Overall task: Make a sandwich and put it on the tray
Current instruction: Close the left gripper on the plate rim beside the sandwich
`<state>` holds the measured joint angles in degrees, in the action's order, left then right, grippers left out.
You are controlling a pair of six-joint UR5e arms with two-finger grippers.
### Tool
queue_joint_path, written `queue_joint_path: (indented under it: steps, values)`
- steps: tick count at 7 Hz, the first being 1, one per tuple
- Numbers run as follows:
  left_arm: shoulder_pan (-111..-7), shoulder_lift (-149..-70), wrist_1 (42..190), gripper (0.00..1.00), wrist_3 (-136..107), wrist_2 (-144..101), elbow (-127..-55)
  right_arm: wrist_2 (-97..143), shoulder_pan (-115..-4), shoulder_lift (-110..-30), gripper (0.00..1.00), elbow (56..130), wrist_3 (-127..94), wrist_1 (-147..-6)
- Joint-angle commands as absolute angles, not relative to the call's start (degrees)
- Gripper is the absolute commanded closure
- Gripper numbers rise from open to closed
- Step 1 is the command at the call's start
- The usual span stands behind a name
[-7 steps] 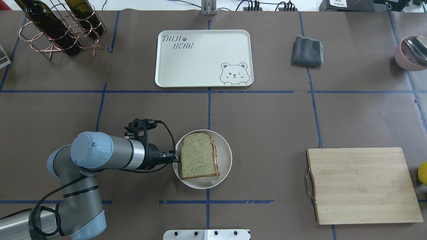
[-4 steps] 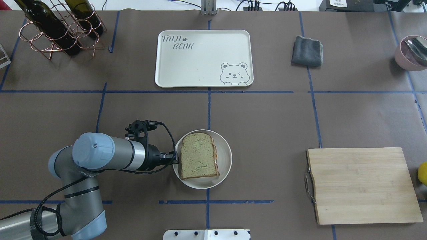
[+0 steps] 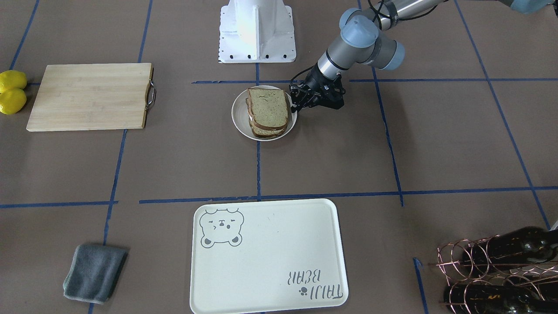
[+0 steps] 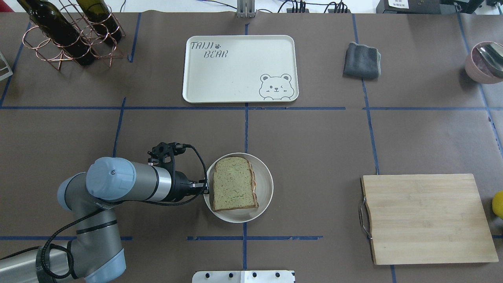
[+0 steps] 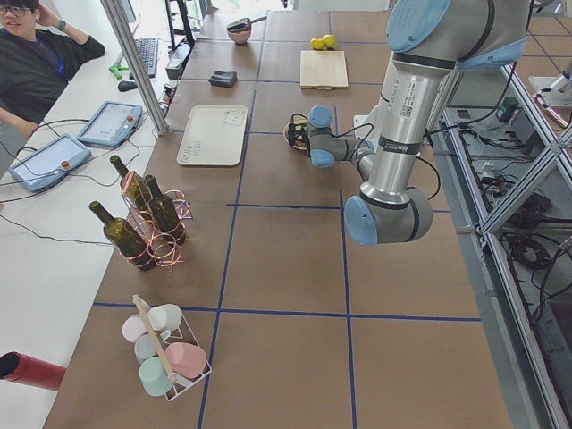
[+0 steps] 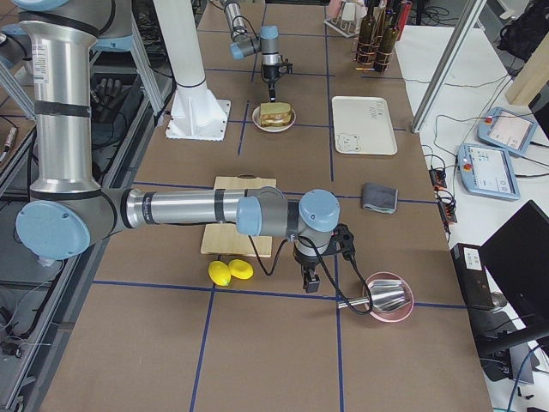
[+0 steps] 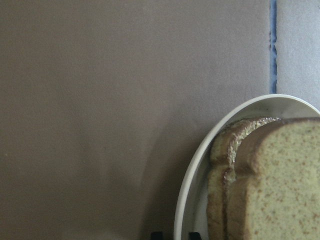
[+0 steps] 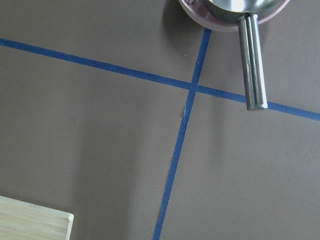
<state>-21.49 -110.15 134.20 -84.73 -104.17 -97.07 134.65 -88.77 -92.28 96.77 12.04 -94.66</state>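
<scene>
nearest the robot's base, low over the brown surface (image 4: 314, 149): the left arm (image 4: 129, 184), reaching toward a small round white plate (image 4: 265, 184). left jaws slightly spread, one dark tip on either side of the plate's rim on the robot's left. almost wholly cut off by the bottom border of the wrist view, only those two tips showing, with a sliver of gap on the outer side. pinching nothing, as far as can be made out.

on the plate, the sandwich (image 4: 234, 182): two speckled slices with brown crusts, stacked flat. between them only a thin pale and orange sliver at one edge, too hidden to name surely.

about as near, off to the robot's right, a wooden cutting board (image 4: 428, 218) with a metal handle. just past its end, two lemons (image 3: 12, 90), nearly cut off in the overhead view.

farther out, well apart from the plate, the tray (image 4: 235, 74), cream, with bear face and lettering. right of it a folded grey cloth (image 4: 362, 60), then a pink bowl (image 4: 481, 63) holding a metal utensil (image 8: 252, 65). right arm (image 6: 197, 209) seen clearly only from the right-end camera, wrist pointing down near that bowl. right jaws outside the wrist view and too small from the side: cannot tell whether spread or pressed together.

at the far left corner, a copper wire rack (image 4: 67, 39) of dark bottles, clipped by the top border.
</scene>
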Motion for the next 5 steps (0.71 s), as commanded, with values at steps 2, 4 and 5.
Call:
queue_joint_path:
  steps: [2, 4, 5]
  values:
    - [-21.71, -109.95, 134.30, 1.00, -84.46, -104.50, -98.17, 134.56, -88.77, -92.37, 0.00, 96.68, 12.13, -94.66]
    - [-28.43, -110.21, 134.12, 1.00, -84.20, -114.64, -98.09, 134.56, -88.94, -92.37, 0.00, 96.77, 12.13, -94.66]
    - [-32.13, -110.48, 133.69, 1.00, -82.98, -118.09, -98.00, 134.56, -88.95, -92.46, 0.00, 96.77, 12.13, -94.66]
